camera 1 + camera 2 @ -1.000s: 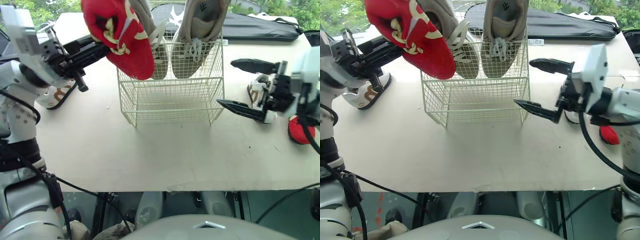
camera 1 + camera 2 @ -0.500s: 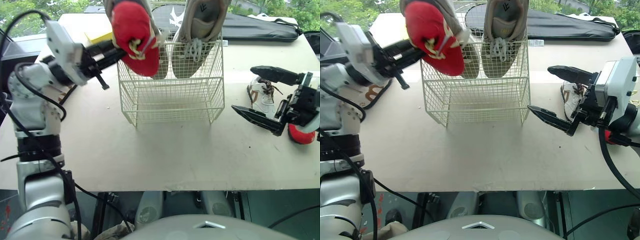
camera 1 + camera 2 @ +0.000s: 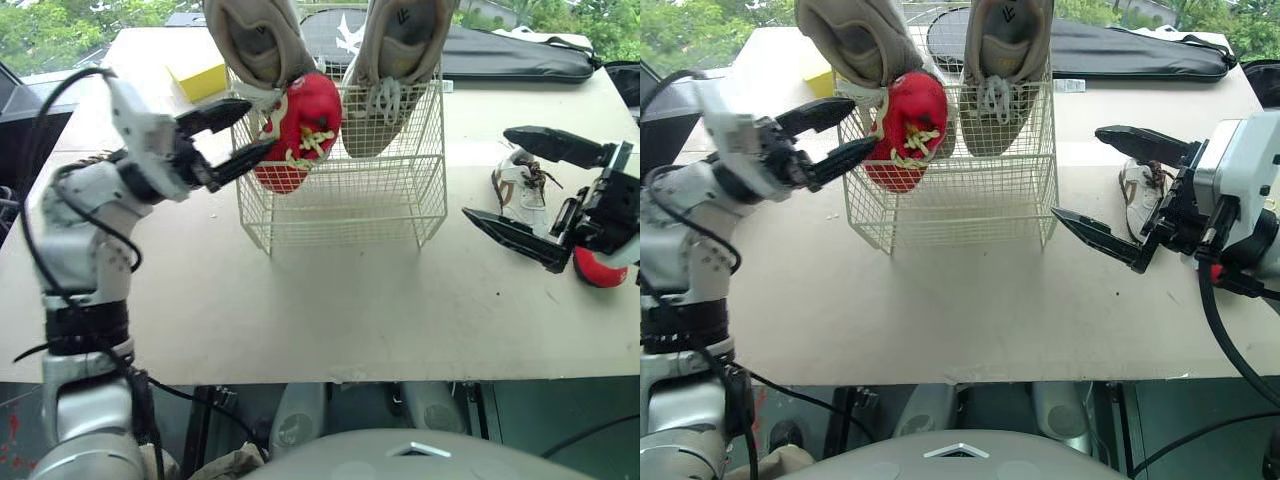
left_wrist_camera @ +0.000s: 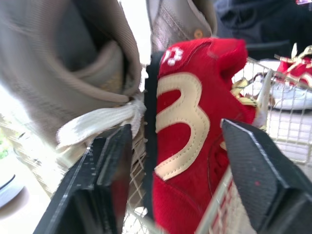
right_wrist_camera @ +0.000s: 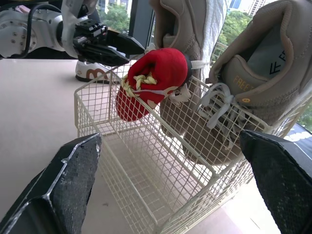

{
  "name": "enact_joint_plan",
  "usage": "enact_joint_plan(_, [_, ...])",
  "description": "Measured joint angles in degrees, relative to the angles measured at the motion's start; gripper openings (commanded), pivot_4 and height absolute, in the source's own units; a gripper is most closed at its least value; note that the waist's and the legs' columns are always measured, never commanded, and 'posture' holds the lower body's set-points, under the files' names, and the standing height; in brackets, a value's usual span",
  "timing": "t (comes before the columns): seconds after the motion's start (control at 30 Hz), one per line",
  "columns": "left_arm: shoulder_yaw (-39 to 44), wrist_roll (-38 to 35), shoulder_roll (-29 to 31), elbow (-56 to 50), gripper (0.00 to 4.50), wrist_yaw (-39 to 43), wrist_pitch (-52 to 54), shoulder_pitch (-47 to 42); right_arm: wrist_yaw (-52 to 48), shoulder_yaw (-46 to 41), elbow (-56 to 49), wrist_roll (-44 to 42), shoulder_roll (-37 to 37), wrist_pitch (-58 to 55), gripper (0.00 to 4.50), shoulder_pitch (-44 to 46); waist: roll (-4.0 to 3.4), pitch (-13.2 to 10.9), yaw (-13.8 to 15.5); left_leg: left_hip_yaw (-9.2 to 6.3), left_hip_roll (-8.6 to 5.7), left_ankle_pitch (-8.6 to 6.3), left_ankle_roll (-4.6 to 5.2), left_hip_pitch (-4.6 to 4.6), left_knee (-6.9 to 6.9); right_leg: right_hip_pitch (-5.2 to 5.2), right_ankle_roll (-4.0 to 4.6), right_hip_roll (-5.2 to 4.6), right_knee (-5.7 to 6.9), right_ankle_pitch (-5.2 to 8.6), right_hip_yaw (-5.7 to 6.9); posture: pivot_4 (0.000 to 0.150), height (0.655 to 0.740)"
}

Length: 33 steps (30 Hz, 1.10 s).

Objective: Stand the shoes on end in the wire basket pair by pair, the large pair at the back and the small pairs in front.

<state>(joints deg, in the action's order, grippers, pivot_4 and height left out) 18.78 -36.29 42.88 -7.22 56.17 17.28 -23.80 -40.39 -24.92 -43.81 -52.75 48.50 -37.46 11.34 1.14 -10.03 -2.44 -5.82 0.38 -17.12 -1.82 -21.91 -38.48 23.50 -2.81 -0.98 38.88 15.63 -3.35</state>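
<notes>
— Status, red shoe (image 3: 300,125)?
— On end, front-left of wire basket (image 3: 350,210); left gripper (image 3: 261,122) spread apart around it. Withdraw straight back so you don't tip it. Right gripper (image 3: 485,172) wide, empty.

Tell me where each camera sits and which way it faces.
Left eye view: on the head, looking forward and down at the wire basket; both arms show.
Right eye view: its stereo twin, sharing the same scene.
Left wrist view: along the open left gripper, its fingers either side of the red shoe.
Right wrist view: along the open right gripper toward the basket; shares the red shoe with the left wrist view.
</notes>
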Motion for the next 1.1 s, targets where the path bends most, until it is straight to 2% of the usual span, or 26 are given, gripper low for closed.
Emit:
enact_joint_plan(0.13, [9.3, -7.3, 4.5, -2.1, 3.07, -0.5, 7.3, 5.6, -1.4, 2.5, 2.1, 0.1, -0.1, 1.2, 4.5, 1.7, -0.01, 0.0, 0.1, 0.01, -0.01, -0.01, 0.01, 0.03, 0.0, -0.02, 0.0, -0.03, 0.01, 0.0, 0.01, 0.15, 0.74])
enact_joint_plan(0.3, [17.1, -11.2, 5.3, -2.3, 3.07, -6.6, 14.5, 10.0, -3.0, 6.0, 5.2, 1.1, -0.3, 2.8, 4.5, 4.2, 0.01, 0.0, 0.4, -0.05, -0.02, -0.01, 0.01, 0.01, -0.01, -0.04, 0.0, -0.05, -0.02, 0.0, 0.08, 0.15, 0.74])
enact_joint_plan(0.37, [18.6, -13.4, 5.2, -3.3, 3.07, -10.3, 18.3, 12.0, -2.2, 6.6, 6.3, 2.4, -0.5, 2.8, 4.5, 3.9, 0.02, 0.0, 0.3, -0.05, 0.01, -0.01, 0.01, -0.01, -0.01, -0.03, 0.0, -0.07, -0.03, 0.0, 0.05, 0.15, 0.74])
enact_joint_plan(0.5, [19.2, -23.6, 4.7, -12.3, 3.07, -15.4, 26.0, 13.4, 4.4, 7.0, 9.3, 10.2, -1.8, 3.0, 4.5, 1.4, 0.17, 0.0, 0.8, -0.13, 0.04, 0.1, -0.18, -0.08, -0.05, -0.02, -0.01, -0.15, -0.02, 0.0, 0.13, 0.15, 0.74])
enact_joint_plan(0.63, [15.2, -32.7, 7.9, -20.8, 3.07, -19.0, 30.8, 9.7, 11.1, 4.9, 9.1, 13.9, -1.4, -1.4, 4.5, -3.6, 0.16, 0.1, 1.4, -0.07, -0.01, 0.13, -0.24, -0.06, -0.04, -0.02, 0.0, -0.1, -0.01, 0.0, 0.06, 0.15, 0.74])
enact_joint_plan(0.77, [7.5, -45.2, 10.3, -23.2, 3.07, -23.3, 34.6, 0.1, 13.7, -0.5, 8.1, 13.7, -0.3, -7.5, 4.5, -9.1, 0.14, 0.1, 1.6, 0.03, -0.07, 0.06, -0.11, 0.0, -0.05, -0.05, -0.01, -0.06, 0.05, 0.0, -0.04, 0.15, 0.74])
enact_joint_plan(0.87, [0.1, -51.0, 9.1, -23.8, 3.87, -25.7, 35.5, -5.6, 16.0, -7.3, 9.3, 13.7, -0.4, -11.0, 4.5, -11.1, 0.11, 0.1, 1.3, 0.22, -0.06, 0.05, -0.1, 0.12, -0.03, -0.05, -0.01, 0.01, 0.08, 0.0, -0.24, 0.15, 0.74])
enact_joint_plan(0.9, [-1.2, -51.5, 8.9, -24.1, 4.3, -26.0, 35.6, -6.0, 16.1, -8.7, 9.6, 13.6, -0.4, -11.5, 4.5, -11.6, 0.11, 0.1, 1.2, 0.23, -0.04, 0.04, -0.08, 0.13, -0.02, -0.05, -0.01, 0.03, 0.08, 0.0, -0.26, 0.15, 0.74])
enact_joint_plan(0.93, [-3.1, -51.3, 8.6, -24.7, 4.41, -25.7, 35.8, -6.4, 16.0, -10.7, 9.8, 13.5, -0.4, -12.2, 4.5, -13.1, 0.1, 0.1, 1.2, 0.24, -0.03, 0.03, -0.06, 0.13, -0.01, -0.05, 0.0, 0.05, 0.08, 0.0, -0.26, 0.15, 0.74])
enact_joint_plan(1.0, [-7.1, -48.7, 6.7, -26.4, 4.41, -25.2, 35.7, -7.3, 15.6, -13.9, 9.9, 13.5, -0.5, -13.8, 4.5, -17.5, 0.09, 0.1, 1.5, 0.26, -0.04, 0.03, -0.06, 0.11, 0.0, -0.05, 0.0, 0.06, 0.05, 0.01, -0.27, 0.15, 0.74])
enact_joint_plan(1.1, [-13.6, -39.5, 4.1, -26.9, 4.41, -23.9, 34.1, -8.8, 16.3, -17.5, 8.5, 15.1, -1.4, -16.6, 4.5, -24.6, 0.05, 0.1, 1.6, 0.36, -0.07, 0.04, -0.06, 0.14, -0.01, -0.05, -0.01, 0.06, 0.08, 0.0, -0.38, 0.15, 0.74])
